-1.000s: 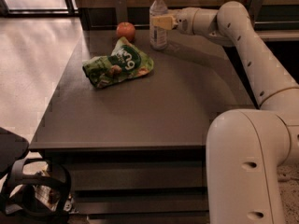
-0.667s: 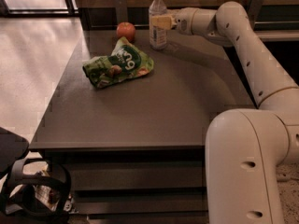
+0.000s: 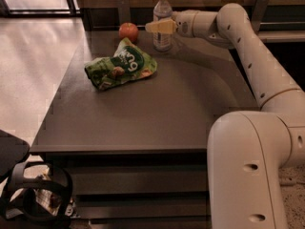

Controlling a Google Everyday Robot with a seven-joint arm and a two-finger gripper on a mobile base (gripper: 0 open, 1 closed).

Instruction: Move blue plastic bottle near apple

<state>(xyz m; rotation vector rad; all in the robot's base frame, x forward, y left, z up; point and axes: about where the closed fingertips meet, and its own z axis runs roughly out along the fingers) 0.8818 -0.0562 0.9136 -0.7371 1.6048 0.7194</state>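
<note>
The blue plastic bottle (image 3: 162, 41), clear with a white cap and a white-and-blue label, stands upright at the back of the dark table (image 3: 157, 113). The small red-orange apple (image 3: 128, 31) sits just to its left, a short gap apart. My gripper (image 3: 155, 27) reaches in from the right at the bottle's mid-height. One pale yellow finger (image 3: 161, 26) crosses the front of the bottle, and the gripper is open. The bottle's base rests on the table.
A green snack bag (image 3: 121, 69) with white lettering lies in front of the apple and bottle. A dark wall and rail run behind the table's back edge. My white arm (image 3: 252, 56) spans the right side. The floor drops off to the left.
</note>
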